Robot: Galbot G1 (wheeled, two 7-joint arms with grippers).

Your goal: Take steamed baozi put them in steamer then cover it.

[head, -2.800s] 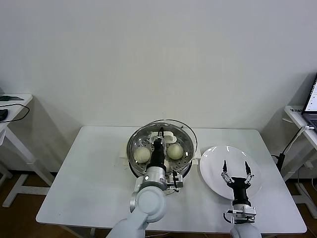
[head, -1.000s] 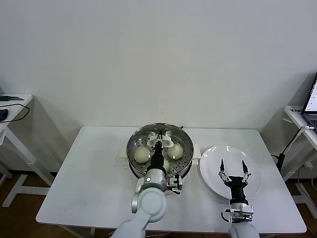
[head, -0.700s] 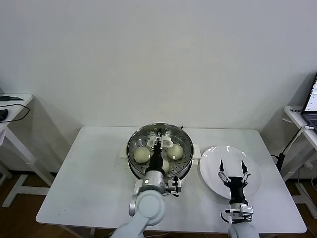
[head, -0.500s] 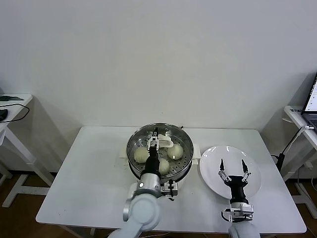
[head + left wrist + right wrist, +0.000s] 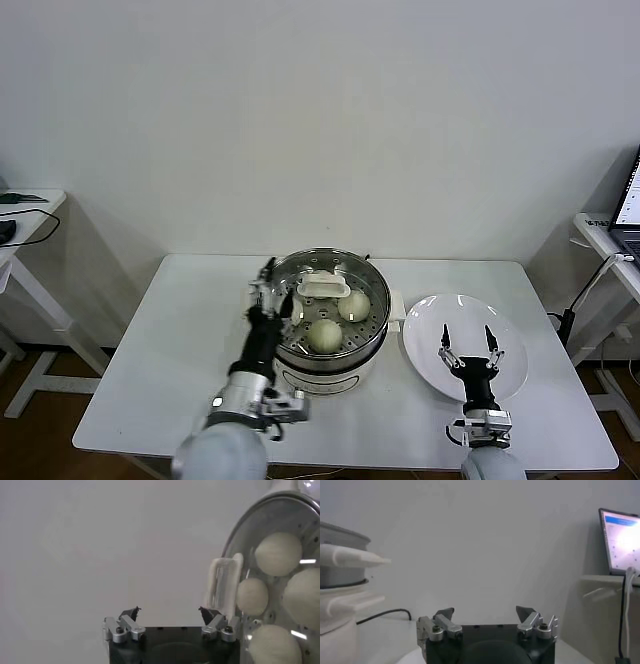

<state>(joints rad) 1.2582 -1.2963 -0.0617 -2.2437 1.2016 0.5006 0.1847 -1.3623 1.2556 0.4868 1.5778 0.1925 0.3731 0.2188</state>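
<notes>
The round clear glass cover [image 5: 325,292], with its metal rim and cream-white flat handle [image 5: 323,287], is seen seated on the round shiny stainless-steel steamer [image 5: 330,330], which stands on its white electric base near the middle of the white table [image 5: 160,370], toward the far edge. Cream-white round baozi [image 5: 324,335] are visible through the glass on the perforated tray; four can be counted in the left wrist view [image 5: 278,553].

The left gripper [image 5: 272,287] is held just beside the steamer's left rim, its jaws spread wide and nothing between them. The right gripper [image 5: 467,344] is parked over the flat white plate [image 5: 430,325] near the table's right edge, its jaws likewise spread and empty.

The task is judged to be essentially finished, so the remaining risks lie in the withdrawal. Because the left gripper is so close to the rim, the cover could be nudged off its seat, or the pot shifted on its base, if the arm were swung sideways toward the steamer rather than drawn back. Whether the cover sits evenly all round cannot be told from these views; a tilted seat could be slid loose by a slight knock. The plate could be clipped if the right arm were lowered.
</notes>
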